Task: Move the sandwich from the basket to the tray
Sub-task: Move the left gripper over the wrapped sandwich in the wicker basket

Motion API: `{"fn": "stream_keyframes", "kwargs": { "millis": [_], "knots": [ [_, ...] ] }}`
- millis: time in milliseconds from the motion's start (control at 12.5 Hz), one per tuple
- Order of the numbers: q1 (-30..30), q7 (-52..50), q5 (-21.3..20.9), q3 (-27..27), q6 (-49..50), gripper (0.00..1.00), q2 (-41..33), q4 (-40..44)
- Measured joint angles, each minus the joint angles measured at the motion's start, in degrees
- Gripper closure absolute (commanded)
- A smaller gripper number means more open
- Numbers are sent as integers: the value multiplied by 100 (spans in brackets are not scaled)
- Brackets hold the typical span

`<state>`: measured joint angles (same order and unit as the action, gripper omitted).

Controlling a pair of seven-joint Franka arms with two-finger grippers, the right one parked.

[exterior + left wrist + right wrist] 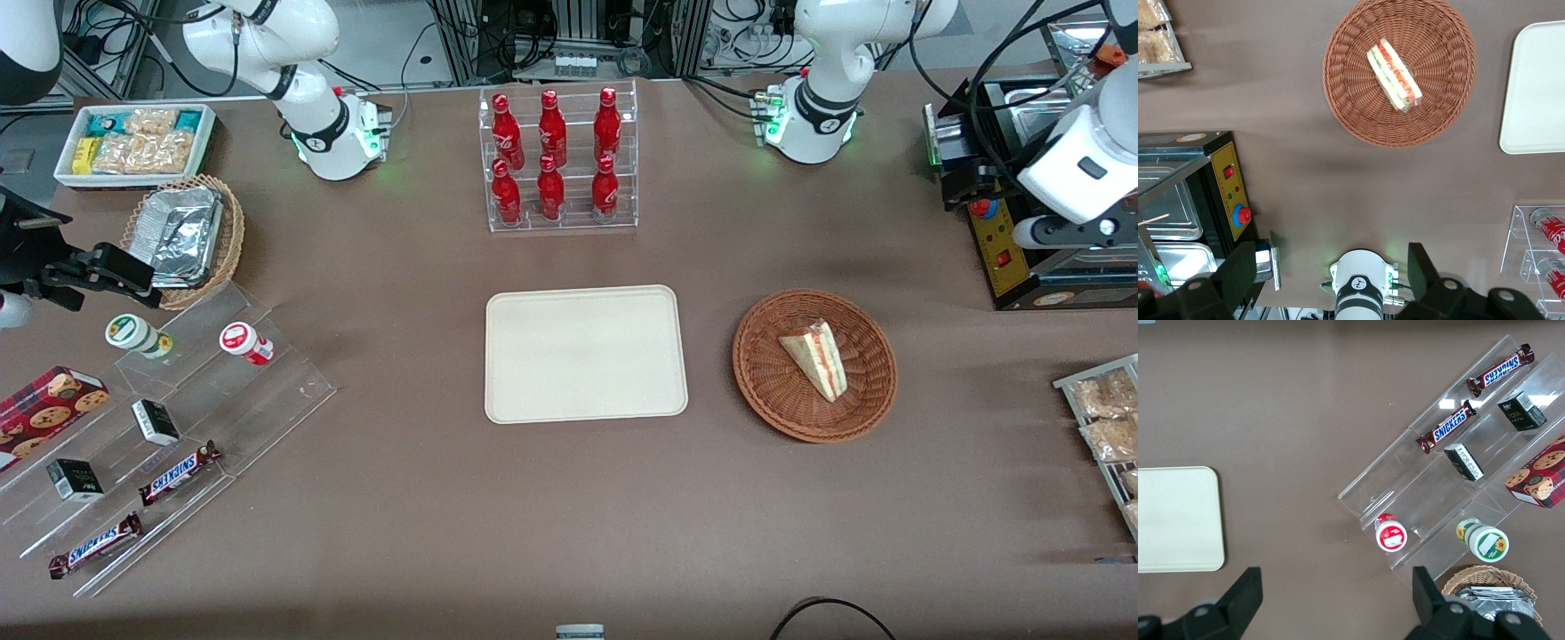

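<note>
Front view: sandwich (816,357) tip toward tray.

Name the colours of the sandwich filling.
Red-pink and green between white bread on the sandwich, clearest in the left wrist view.

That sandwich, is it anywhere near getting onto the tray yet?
Not yet; nothing looks done. The sandwich lies in the basket, and the tray beside it is bare. The working arm's hand hangs open high above the table, toward the working arm's end, holding nothing. Everything is left: come down over the basket, grip the sandwich, carry it across, set it on the tray.
</note>
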<state>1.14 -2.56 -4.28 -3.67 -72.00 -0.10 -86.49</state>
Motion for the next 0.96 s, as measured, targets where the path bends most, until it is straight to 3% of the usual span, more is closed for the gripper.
{"fn": "stream_keyframes", "kwargs": {
  "millis": [480, 960],
  "knots": [
    [11, 0, 0, -42, -275, 0, 283, -297],
    [82, -205, 11, -97, -2352, 0, 399, -2061]
  ]
}}
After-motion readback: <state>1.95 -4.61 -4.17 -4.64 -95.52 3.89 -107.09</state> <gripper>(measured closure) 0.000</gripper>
